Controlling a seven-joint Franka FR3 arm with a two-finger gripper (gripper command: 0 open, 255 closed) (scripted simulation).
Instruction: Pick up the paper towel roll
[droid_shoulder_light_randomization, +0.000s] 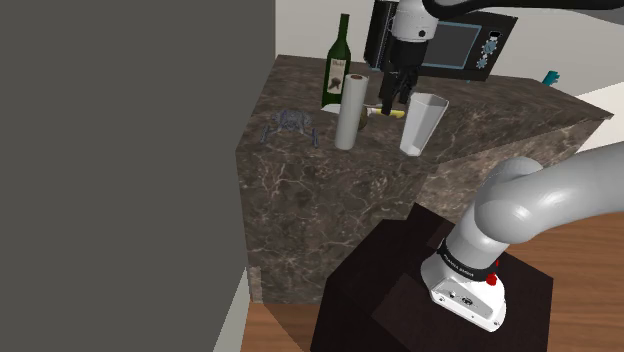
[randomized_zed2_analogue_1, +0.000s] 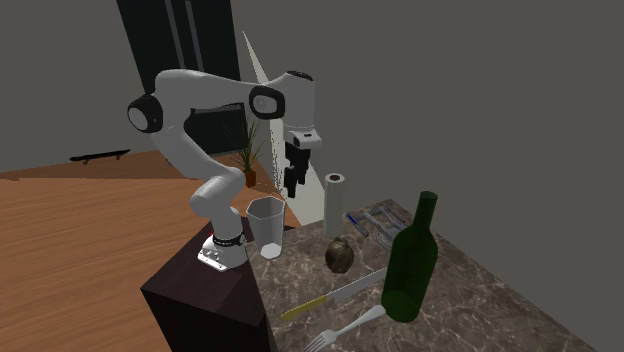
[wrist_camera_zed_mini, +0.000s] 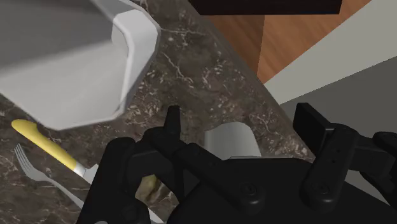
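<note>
While the fingers (wrist_camera_zed_mini: 315, 121) stand apart and empty, the upright paper towel roll (droid_shoulder_light_randomization: 349, 112) sits just left of them at the shoulder view's centre. They should probably straddle its middle squarely before closing.

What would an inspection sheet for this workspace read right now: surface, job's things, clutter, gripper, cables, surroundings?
Surface: dark marbled counter, with the things standing from its middle to its front.
Job's things: paper towel roll, upright, pale grey, untouched.
Clutter: green wine bottle, pale cup, yellow-handled knife, fork, round brown thing, eyeglasses, microwave.
Gripper: gripper open, holding nothing, hovering over the counter between roll and cup.
Cables: nothing seen.
Surroundings: grey wall, wooden floor, potted plant, dark stand.
</note>
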